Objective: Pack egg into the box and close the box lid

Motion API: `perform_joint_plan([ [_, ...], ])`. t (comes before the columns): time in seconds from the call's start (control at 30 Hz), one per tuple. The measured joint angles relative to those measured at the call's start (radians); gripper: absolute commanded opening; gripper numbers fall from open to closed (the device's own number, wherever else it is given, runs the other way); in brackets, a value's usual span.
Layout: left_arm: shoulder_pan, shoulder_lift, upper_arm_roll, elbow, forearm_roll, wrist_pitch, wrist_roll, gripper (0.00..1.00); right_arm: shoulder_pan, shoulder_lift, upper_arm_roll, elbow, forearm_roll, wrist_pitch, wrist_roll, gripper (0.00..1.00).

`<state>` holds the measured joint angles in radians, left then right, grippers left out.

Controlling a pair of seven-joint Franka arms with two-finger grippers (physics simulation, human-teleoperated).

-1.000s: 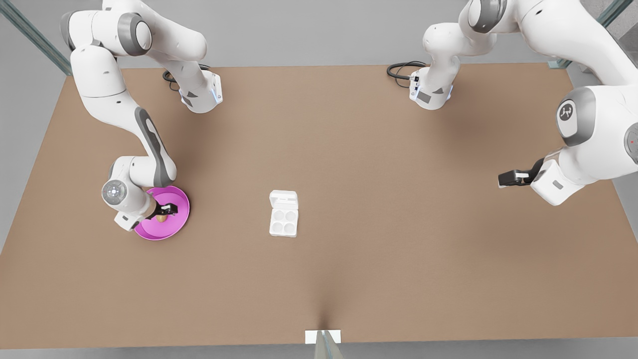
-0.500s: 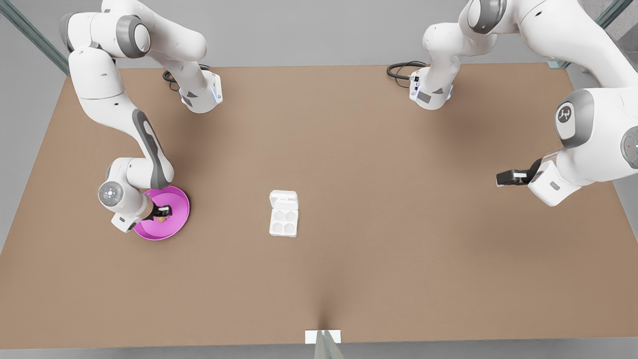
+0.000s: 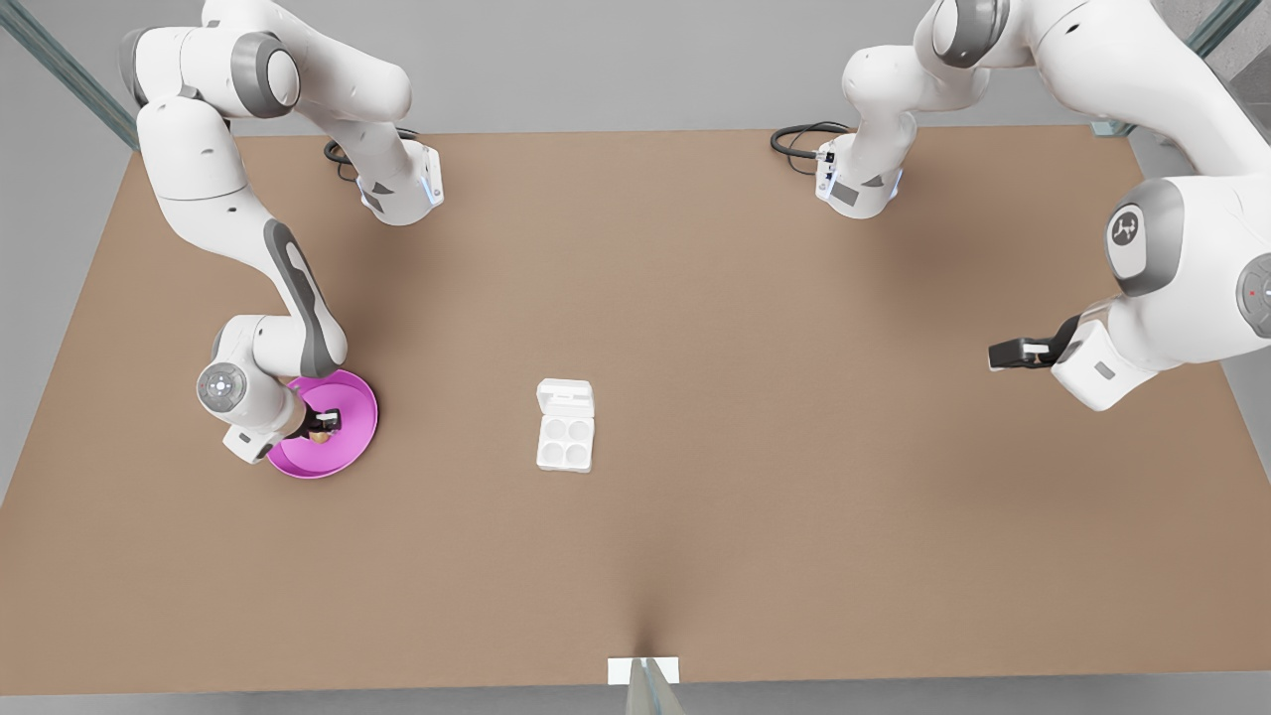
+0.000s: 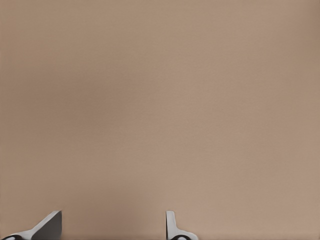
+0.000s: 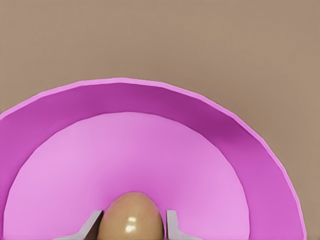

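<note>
My right hand (image 3: 320, 429) is down inside the pink plate (image 3: 359, 397), near the counter's edge at the front view's left. In the right wrist view its two fingers (image 5: 172, 226) sit on either side of the egg (image 5: 132, 216), right against its flanks, with nearly no gap between pads and shell, so I read it as closed onto the egg. The egg is on the plate's floor, or just above it; I cannot tell which. In the front view the egg (image 3: 319, 436) is a small tan spot under the dark fingers.

My left hand (image 3: 1005, 354) waits above the counter (image 3: 755, 417) close to the edge at the front view's right, well apart from everything else. Its wrist view has bare brown counter below and two fingertips (image 4: 48, 226) set wide apart, holding nothing.

The box (image 3: 565, 441) lies around the middle of the counter, somewhat toward the near edge, well apart from the plate and from both hands. Its four round cups hold nothing. The box lid (image 3: 565, 397) is swung back and stands tilted up on the far side of the cups, its inner face up with the small raised rectangle showing.
</note>
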<state>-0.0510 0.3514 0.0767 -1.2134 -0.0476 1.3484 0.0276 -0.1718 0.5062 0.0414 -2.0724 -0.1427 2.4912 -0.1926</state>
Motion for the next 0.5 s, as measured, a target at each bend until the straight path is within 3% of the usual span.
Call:
perform_joint_plan([
  [0.5,0.000,0.006,0.000,0.000,0.000,-0.008,-0.002,1.00,-0.006,0.008,0.000,0.002,0.004,0.002,-0.010,0.54],
])
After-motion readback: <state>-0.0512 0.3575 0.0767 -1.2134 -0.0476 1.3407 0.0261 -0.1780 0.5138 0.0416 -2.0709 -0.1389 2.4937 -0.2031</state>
